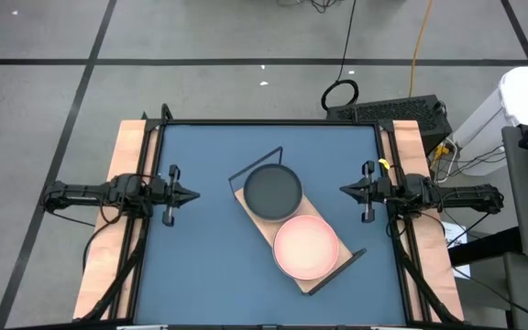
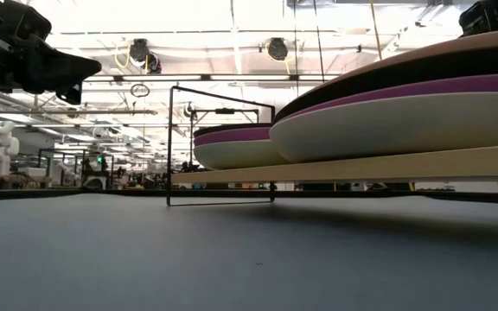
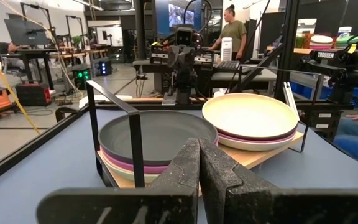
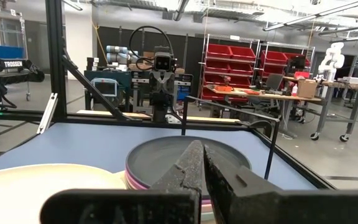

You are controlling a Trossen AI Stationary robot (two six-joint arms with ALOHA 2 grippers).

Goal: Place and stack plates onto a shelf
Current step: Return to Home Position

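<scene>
Here the blue bench [image 1: 204, 275] takes up the lower middle of the high view, with one arm at each of its sides. The shelf [image 2: 379, 166], a light wooden board with a thin black wire frame [image 1: 257, 161], lies slantwise at the bench's middle, between the two arms. Two stacks of plates sit close beside each other on the board. The black-topped stack [image 1: 272, 191] is at the far end, with purple and pale rims showing under its top plate. The pink-topped stack [image 1: 305, 247] is at the near end, with a black, a purple and a pale green plate under it. The left end effector [image 1: 193, 194] hangs above the bench left of the shelf, apart from it, fingers pressed together on nothing. The right end effector [image 1: 345, 190] faces it from the other side, likewise closed and empty.
</scene>
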